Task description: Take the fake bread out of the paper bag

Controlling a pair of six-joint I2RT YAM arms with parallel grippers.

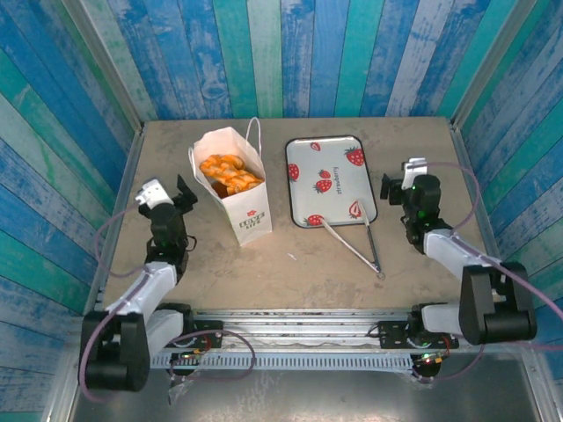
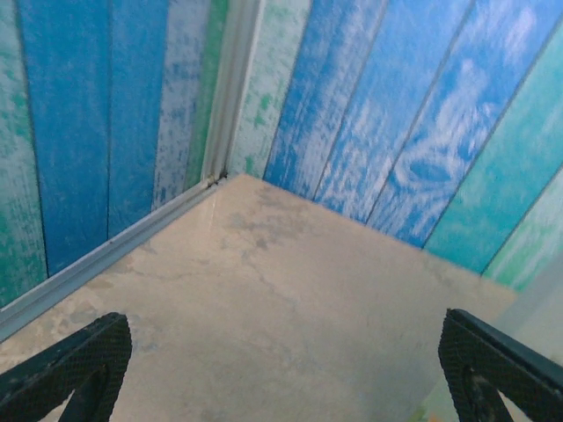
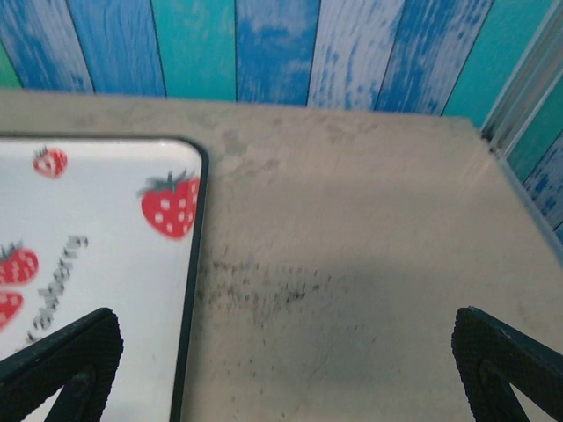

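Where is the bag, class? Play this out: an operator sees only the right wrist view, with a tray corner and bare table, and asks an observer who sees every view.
Observer: The bag stands upright to the left of the tray, apart from it.
Operator: Is the bread out yet?
Observer: No, the bread sits inside the open bag.
Operator: Anything else near the tray?
Observer: Tongs lie by the tray's near edge.
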